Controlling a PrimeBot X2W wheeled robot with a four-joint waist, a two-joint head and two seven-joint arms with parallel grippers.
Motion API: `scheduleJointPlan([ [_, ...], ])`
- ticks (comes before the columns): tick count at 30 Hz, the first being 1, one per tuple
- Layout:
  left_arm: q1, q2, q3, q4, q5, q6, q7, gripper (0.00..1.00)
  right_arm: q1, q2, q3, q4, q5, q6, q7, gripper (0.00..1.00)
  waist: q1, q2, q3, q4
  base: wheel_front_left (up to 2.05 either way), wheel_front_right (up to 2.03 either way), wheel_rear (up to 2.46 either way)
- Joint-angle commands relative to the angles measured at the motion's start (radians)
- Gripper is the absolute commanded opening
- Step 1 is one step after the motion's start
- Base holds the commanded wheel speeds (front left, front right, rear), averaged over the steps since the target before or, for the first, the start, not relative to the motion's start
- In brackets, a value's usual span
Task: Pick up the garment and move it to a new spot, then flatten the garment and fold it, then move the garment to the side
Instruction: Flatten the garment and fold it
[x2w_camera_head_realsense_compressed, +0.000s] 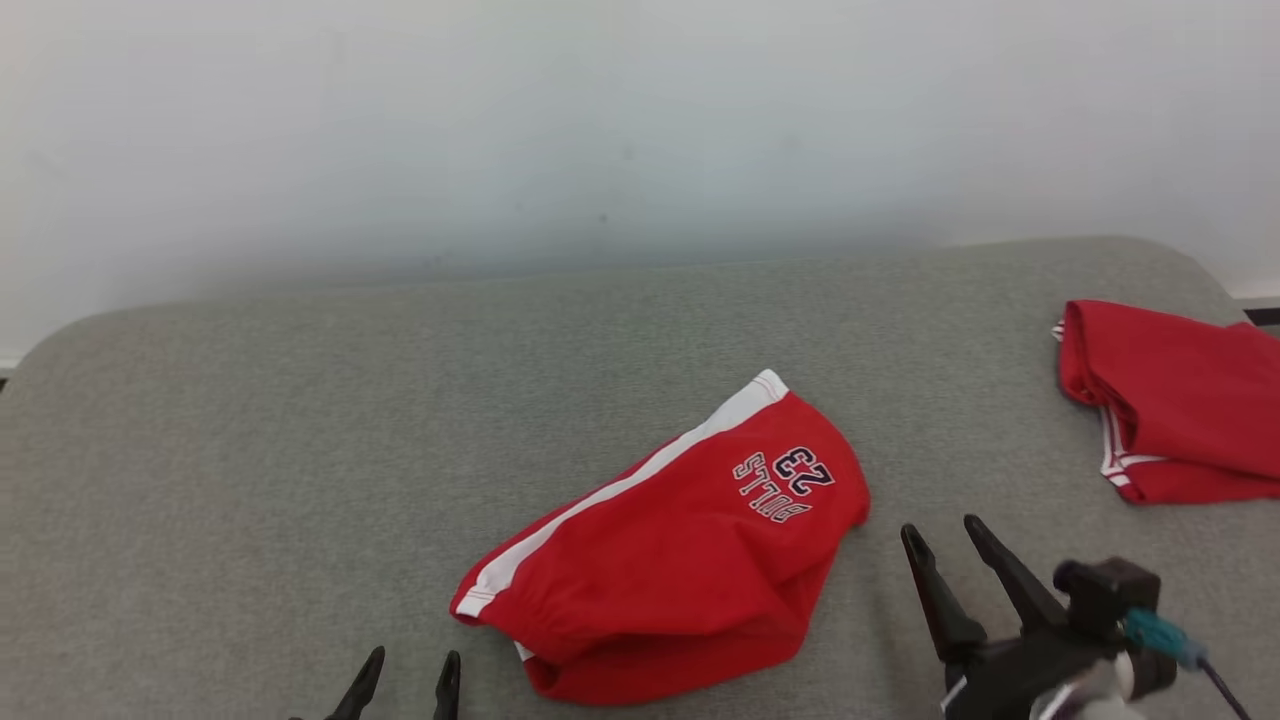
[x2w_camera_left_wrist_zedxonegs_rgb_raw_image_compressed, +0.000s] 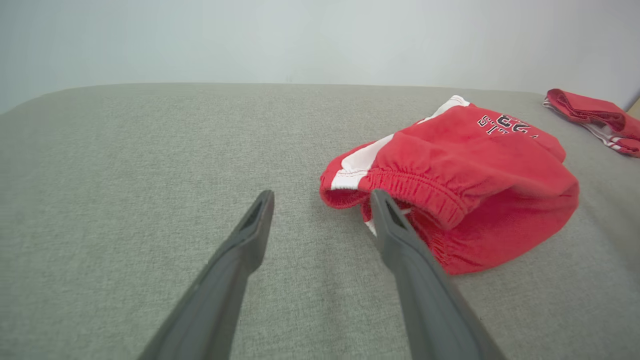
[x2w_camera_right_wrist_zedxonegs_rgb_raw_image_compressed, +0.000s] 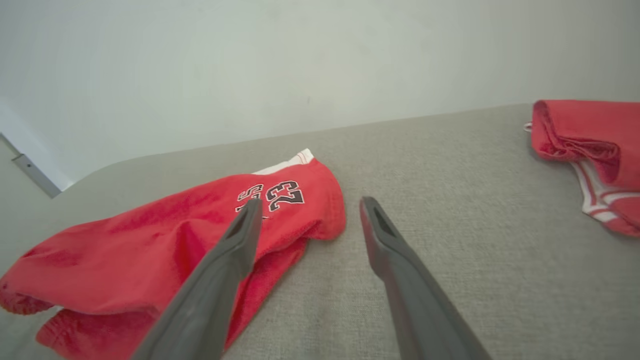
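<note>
Grey fabric surface (x2w_camera_head_realsense_compressed: 300, 450). Red shorts (x2w_camera_head_realsense_compressed: 680, 560) with a white stripe, print reads "BULLS 23", lie crumpled between left claw (x2w_camera_head_realsense_compressed: 415, 655) and right claw (x2w_camera_head_realsense_compressed: 940, 527). Second red garment (x2w_camera_head_realsense_compressed: 1170, 400) lies beyond the right claw. Both claws apart, empty.

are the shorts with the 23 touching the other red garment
Apart. The head view shows bare grey cushion between the shorts and the other red garment.

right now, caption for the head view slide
Red Bulls 23 shorts lie rumpled on grey upholstery, left gripper and right gripper open nearby.
</note>
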Motion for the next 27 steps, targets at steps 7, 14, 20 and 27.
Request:
scheduleJointPlan([
  [7, 0.024, -0.068, 0.004, -0.038, 0.069, -0.002, -0.007, 1.00, -0.282, -0.050, 0.175, 0.209, 0.130, -0.001, 0.075, 1.00, 0.0000, 0.0000, 0.044, 0.099, 0.00, 0.00, 0.00],
  [14, -0.008, -0.118, 0.000, -0.025, 0.107, -0.031, -0.008, 1.00, -0.506, -0.077, 0.285, 0.365, 0.237, -0.001, 0.178, 1.00, 0.0000, 0.0000, 0.112, 0.165, 0.00, 0.00, 0.00],
  [20, -0.038, -0.146, 0.005, -0.013, 0.131, -0.058, -0.008, 1.00, -0.640, -0.089, 0.348, 0.482, 0.308, -0.001, 0.242, 1.00, 0.0000, 0.0000, 0.170, 0.211, 0.00, 0.00, 0.00],
  [27, -0.067, -0.168, 0.011, -0.003, 0.157, -0.084, -0.008, 1.00, -0.744, -0.088, 0.425, 0.586, 0.353, -0.001, 0.292, 1.00, 0.0000, 0.0000, 0.222, 0.246, 0.00, 0.00, 0.00],
])
